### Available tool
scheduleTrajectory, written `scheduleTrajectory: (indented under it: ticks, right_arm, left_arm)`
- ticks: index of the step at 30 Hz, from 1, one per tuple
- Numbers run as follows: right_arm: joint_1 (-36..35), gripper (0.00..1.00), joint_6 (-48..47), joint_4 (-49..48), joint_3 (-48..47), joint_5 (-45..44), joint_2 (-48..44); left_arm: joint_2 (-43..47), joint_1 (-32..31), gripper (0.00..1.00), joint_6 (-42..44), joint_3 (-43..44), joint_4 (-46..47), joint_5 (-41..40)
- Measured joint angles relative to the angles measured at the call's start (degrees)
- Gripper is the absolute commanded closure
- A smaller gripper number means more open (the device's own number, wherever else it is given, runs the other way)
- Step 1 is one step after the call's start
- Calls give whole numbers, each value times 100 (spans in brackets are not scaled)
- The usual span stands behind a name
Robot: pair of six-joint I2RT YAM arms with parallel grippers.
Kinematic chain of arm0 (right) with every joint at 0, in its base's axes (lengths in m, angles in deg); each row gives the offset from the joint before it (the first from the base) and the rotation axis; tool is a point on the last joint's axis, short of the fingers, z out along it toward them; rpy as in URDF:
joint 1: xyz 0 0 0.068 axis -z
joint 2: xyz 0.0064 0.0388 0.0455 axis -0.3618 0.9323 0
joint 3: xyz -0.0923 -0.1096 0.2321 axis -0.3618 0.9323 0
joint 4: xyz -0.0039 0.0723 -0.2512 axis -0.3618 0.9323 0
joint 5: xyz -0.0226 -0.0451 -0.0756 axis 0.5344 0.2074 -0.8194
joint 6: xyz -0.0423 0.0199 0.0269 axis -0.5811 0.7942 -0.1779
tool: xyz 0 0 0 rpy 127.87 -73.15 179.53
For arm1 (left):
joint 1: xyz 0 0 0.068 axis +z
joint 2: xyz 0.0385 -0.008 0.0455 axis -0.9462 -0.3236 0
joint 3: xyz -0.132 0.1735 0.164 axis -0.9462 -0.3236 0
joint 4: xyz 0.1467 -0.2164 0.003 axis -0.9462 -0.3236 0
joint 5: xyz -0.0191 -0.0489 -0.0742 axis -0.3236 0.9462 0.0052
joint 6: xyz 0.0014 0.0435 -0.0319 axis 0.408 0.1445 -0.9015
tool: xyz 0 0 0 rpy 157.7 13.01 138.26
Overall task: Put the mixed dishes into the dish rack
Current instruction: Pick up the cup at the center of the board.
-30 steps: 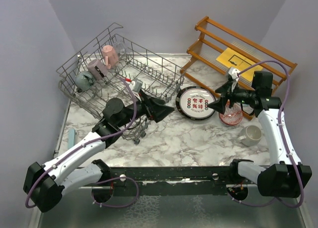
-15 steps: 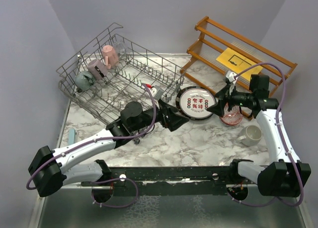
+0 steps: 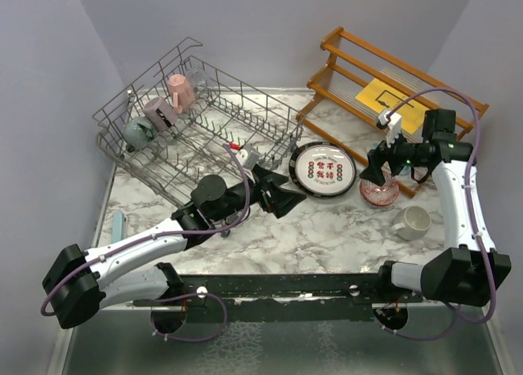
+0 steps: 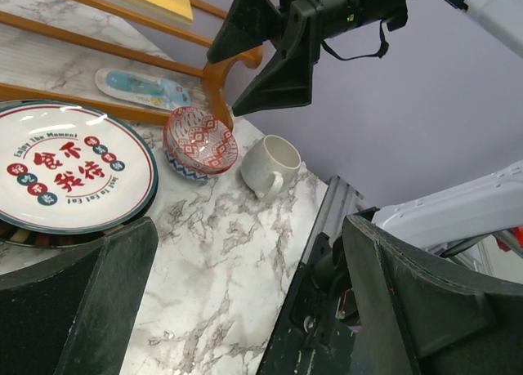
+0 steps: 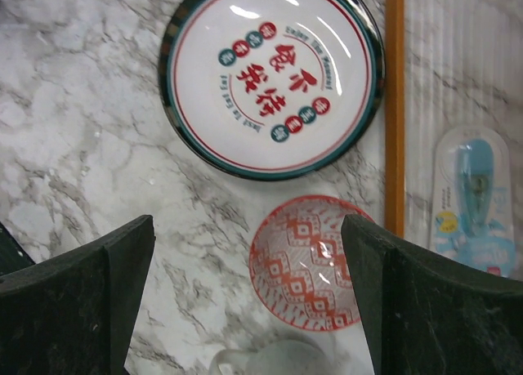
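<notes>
A yellow sheet (image 3: 392, 99) lies on the wooden shelf (image 5: 395, 105), a blue packet (image 5: 474, 199) beside its rail.

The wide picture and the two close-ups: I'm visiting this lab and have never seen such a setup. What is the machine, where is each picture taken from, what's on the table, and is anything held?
These are two robot arms at the near edge of the table, each ending in a two-finger gripper. The wide picture comes from a fixed camera above and behind them. The close-ups come from a camera on each wrist, so the dark shapes at their lower corners are that arm's own fingers. On the table stand a wire dish rack with three mugs inside, a plate with red characters, a red patterned bowl, a cream mug and a wooden shelf. The left gripper points toward the plate; the right gripper hangs above the bowl. Both are open, holding nothing.
</notes>
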State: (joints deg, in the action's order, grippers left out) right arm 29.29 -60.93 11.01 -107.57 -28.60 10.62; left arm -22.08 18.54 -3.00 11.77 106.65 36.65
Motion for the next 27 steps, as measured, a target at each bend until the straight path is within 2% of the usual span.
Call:
scheduleTrajectory:
  ticks: [10, 17, 21, 27]
  right_arm:
    - [1128, 5, -824, 549, -160, -863, 275]
    - [1541, 5, -1517, 610, 83, -1679, 269]
    - [2251, 11, -2011, 737, 160, -1849, 286]
    - [3104, 12, -2612, 793, 361, -1926, 455]
  left_arm:
    - [72, 55, 1, -107, -140, 256, 2]
    - [83, 76, 1, -122, -140, 264, 2]
    - [48, 87, 1, -109, -111, 251, 2]
    - [-136, 127, 1, -72, 96, 175, 4]
